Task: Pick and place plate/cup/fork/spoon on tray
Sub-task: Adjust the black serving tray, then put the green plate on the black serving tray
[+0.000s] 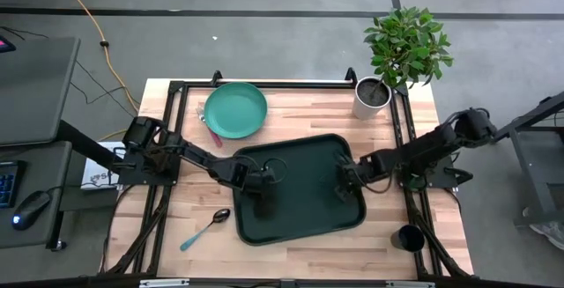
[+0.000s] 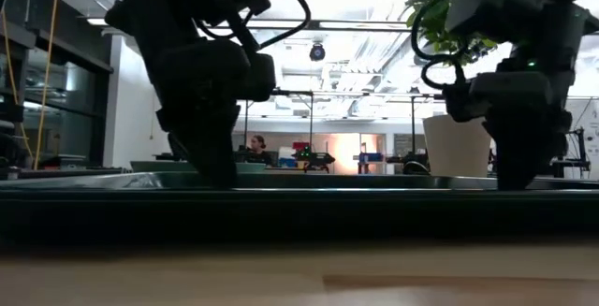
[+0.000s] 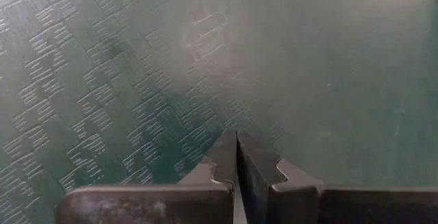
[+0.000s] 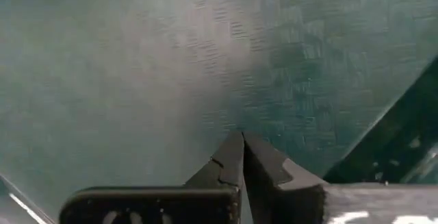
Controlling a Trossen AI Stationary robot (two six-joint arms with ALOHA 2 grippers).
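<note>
Pressing seemingly closed end effectors (image 1: 263, 202) (image 1: 342, 188) onto textured tray (image 1: 300, 217).

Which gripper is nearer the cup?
Right. The right gripper is over the tray's right side, close to the cup; the left gripper is farther away.

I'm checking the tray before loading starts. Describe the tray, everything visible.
The tray is a large dark green rectangle, plastic by its look, with rounded corners, a raised rim and a fine hatched texture on its floor. It lies flat, slightly skewed, on the wooden table. No tableware is on it. The left gripper and right gripper, both shut, point down at its floor.
</note>
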